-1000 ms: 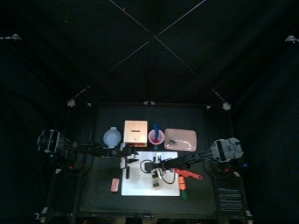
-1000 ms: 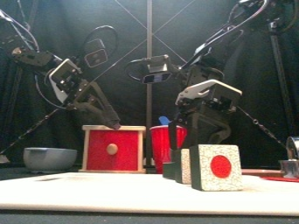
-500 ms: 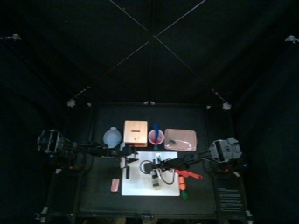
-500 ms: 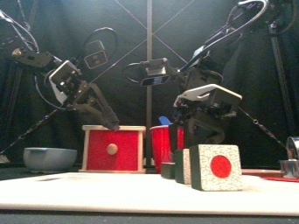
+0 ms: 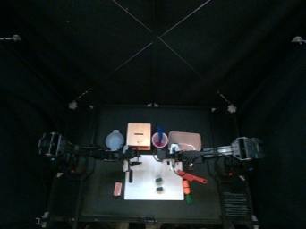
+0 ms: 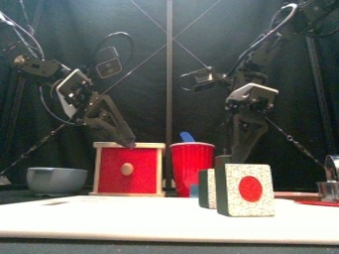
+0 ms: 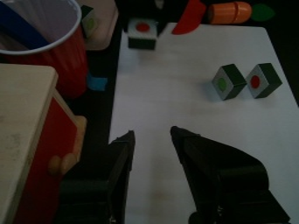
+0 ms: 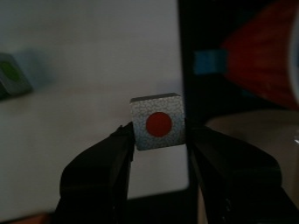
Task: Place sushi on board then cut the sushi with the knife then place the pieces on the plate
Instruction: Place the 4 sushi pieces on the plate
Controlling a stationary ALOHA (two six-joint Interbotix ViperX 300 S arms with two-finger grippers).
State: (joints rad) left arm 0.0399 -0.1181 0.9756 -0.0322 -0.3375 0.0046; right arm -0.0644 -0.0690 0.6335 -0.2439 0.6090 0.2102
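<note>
One sushi piece [image 8: 158, 121] pinched between right pincer [image 8: 159, 133] jaws.

The sushi piece [image 8: 156, 123] has a white face with a red dot; cup [image 6: 193, 165] red, board [image 6: 133, 220] white, bowl [image 6: 56, 180] blue-grey.

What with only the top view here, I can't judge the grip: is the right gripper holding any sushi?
Observer: Yes. In the right wrist view, the right gripper is closed on one sushi piece, with its red centre facing the camera.
Operator: And the left gripper?
Observer: The left gripper is open and empty above the white board.
Operator: Any pieces left on the board?
Observer: Yes, two other pieces sit side by side on it, apart from both grippers.
</note>
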